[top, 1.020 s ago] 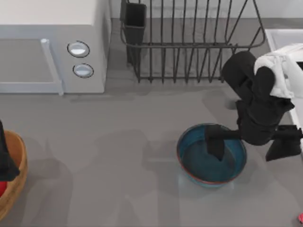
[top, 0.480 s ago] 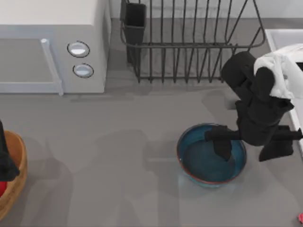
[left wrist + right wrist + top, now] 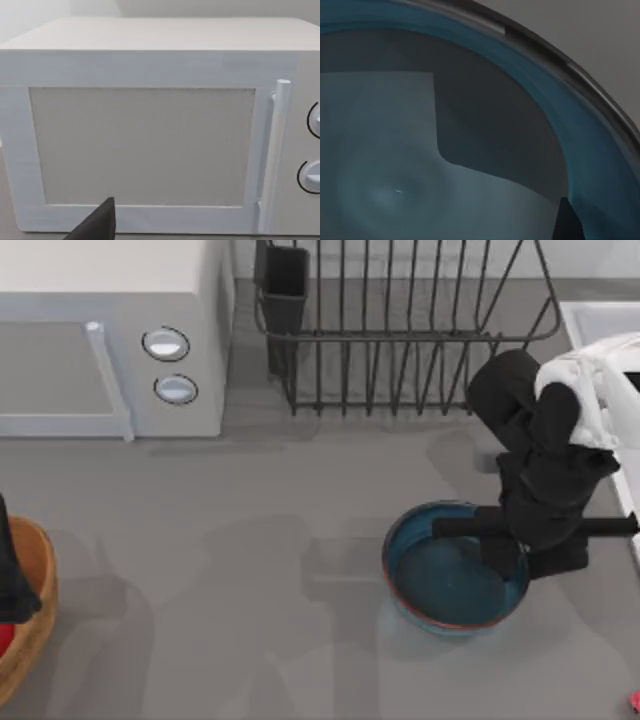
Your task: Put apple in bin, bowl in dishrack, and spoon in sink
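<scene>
The deep-blue bowl [image 3: 440, 575] sits on the grey table right of centre. My right gripper [image 3: 528, 555] is shut on its right rim, one finger [image 3: 500, 552] inside the bowl and one outside. The right wrist view looks into the bowl's blue inside [image 3: 420, 150], with a dark fingertip [image 3: 567, 222] at the wall. At the left edge, my left gripper [image 3: 8, 590] hangs over the brown bin [image 3: 38, 575], where a bit of the red apple [image 3: 3, 640] shows. The spoon's red tip [image 3: 635, 700] lies at the table's right front edge. The black dishrack [image 3: 400, 335] stands behind the bowl, the white-rimmed sink [image 3: 590, 315] at the back right.
A white microwave [image 3: 110, 340] with two round knobs fills the back left, and the left wrist view faces its door [image 3: 145, 145]. A black utensil cup [image 3: 285, 280] stands at the rack's left corner. Bare grey table lies between the bin and the bowl.
The right gripper's fingers have closed from wide apart onto the bowl's right rim. The bowl has shifted slightly to the right. The left arm has not moved.
</scene>
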You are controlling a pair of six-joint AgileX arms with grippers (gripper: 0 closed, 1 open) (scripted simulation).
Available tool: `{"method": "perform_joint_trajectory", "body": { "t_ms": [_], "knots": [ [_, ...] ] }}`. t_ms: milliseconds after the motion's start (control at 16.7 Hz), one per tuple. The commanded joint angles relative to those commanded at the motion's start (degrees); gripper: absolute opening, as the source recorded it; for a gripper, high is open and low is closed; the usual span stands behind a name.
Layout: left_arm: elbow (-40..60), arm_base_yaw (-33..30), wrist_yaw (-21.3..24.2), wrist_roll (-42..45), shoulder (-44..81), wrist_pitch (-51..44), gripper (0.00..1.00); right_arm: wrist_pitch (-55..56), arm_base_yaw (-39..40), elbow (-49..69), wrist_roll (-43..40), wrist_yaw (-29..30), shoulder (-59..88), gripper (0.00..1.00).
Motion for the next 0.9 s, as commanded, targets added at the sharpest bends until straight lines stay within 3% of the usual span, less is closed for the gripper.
{"method": "perform_joint_trajectory", "body": {
  "t_ms": [600, 900],
  "knots": [
    [0.0, 0.0, 0.0, 0.0, 0.0, 0.0, 1.00, -1.0, 0.0, 1.0, 0.0, 0.0, -0.5, 0.00],
    [0.0, 0.0, 0.0, 0.0, 0.0, 0.0, 1.00, -13.4, -0.2, 9.0, 0.1, 0.0, -3.3, 0.00]
  ]
}}
